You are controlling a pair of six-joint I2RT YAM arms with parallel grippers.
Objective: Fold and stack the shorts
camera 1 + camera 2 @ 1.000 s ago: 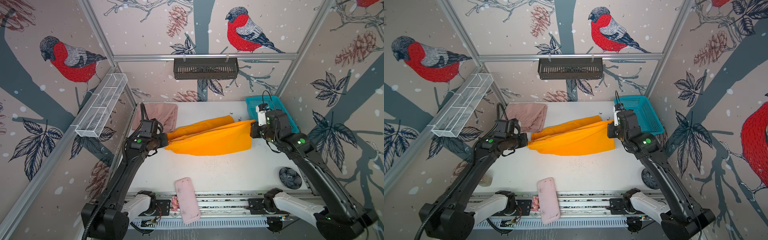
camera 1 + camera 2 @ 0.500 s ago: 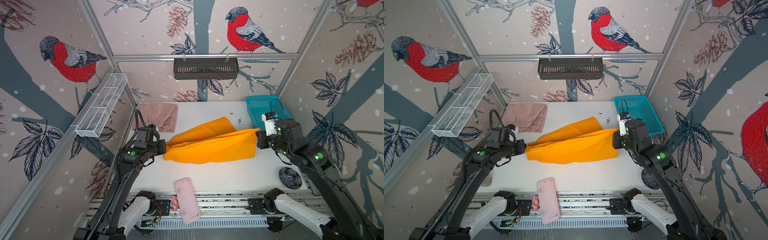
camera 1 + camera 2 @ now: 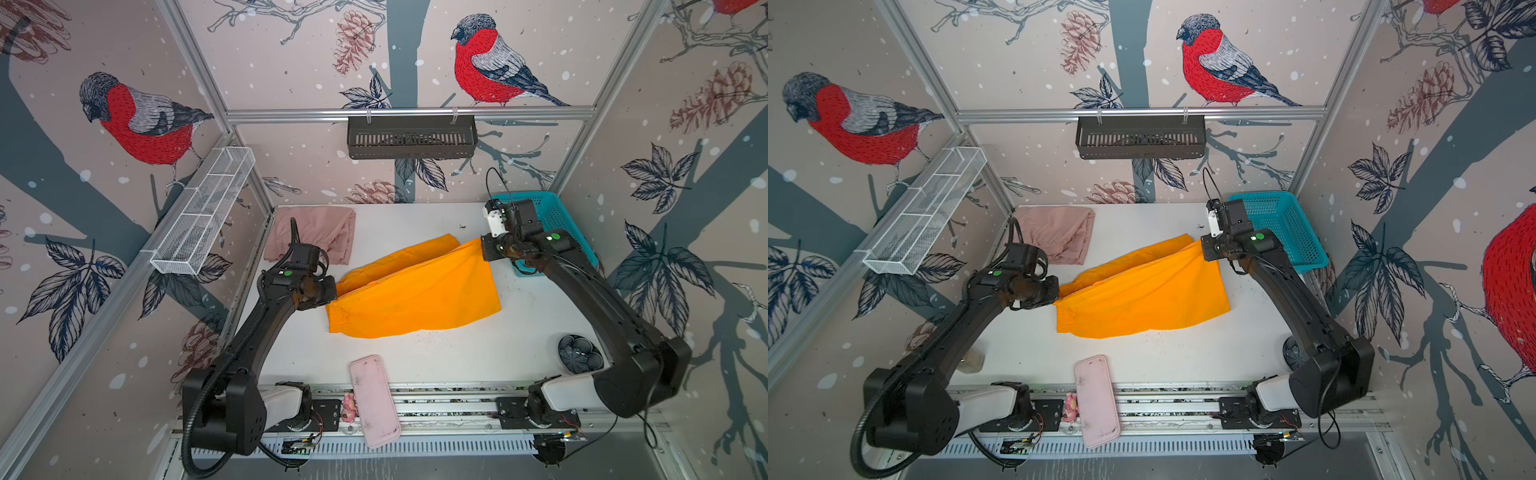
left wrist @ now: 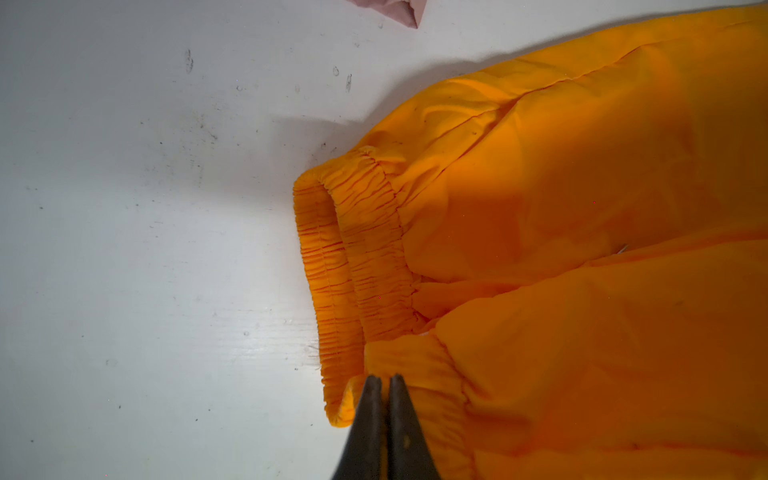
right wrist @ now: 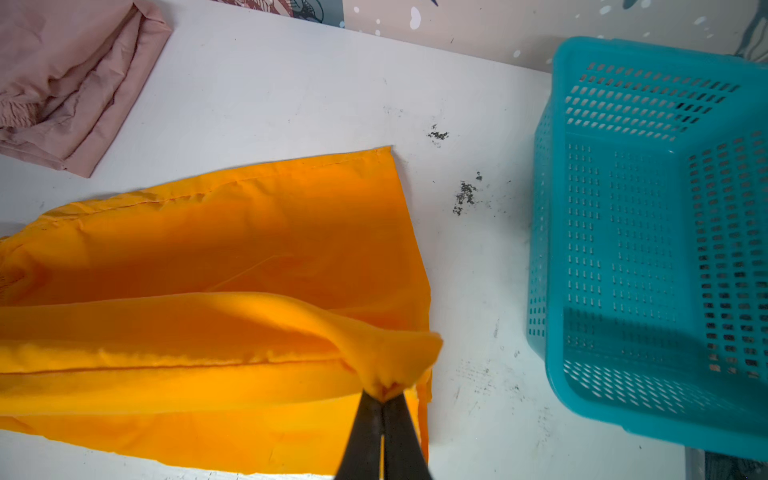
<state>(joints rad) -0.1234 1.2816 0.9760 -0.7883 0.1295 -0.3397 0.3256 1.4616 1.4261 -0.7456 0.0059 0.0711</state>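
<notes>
The bright orange shorts (image 3: 415, 295) (image 3: 1142, 295) lie across the middle of the table, part flat and part lifted. My left gripper (image 3: 334, 291) (image 4: 385, 378) is shut on their elastic waistband (image 4: 365, 249). At the opposite end, my right gripper (image 3: 482, 249) (image 5: 383, 397) is shut on a pinched-up corner of the leg hem, which it holds above the lower layer (image 5: 208, 249). The dusty pink shorts (image 3: 316, 232) (image 3: 1059, 232) (image 5: 62, 83) lie folded in the far left corner, free of both grippers.
A teal mesh basket (image 3: 557, 220) (image 5: 644, 208) stands at the far right, just behind my right wrist. A pink oblong tray (image 3: 374, 399) lies over the front edge. A dark round dish (image 3: 579, 353) is at the front right. A white wire shelf (image 3: 203, 212) hangs on the left wall.
Both grippers kept their hold on the orange shorts. They swung toward the front, then my right gripper came back toward the far side and leftward. More cloth now lies flat.
</notes>
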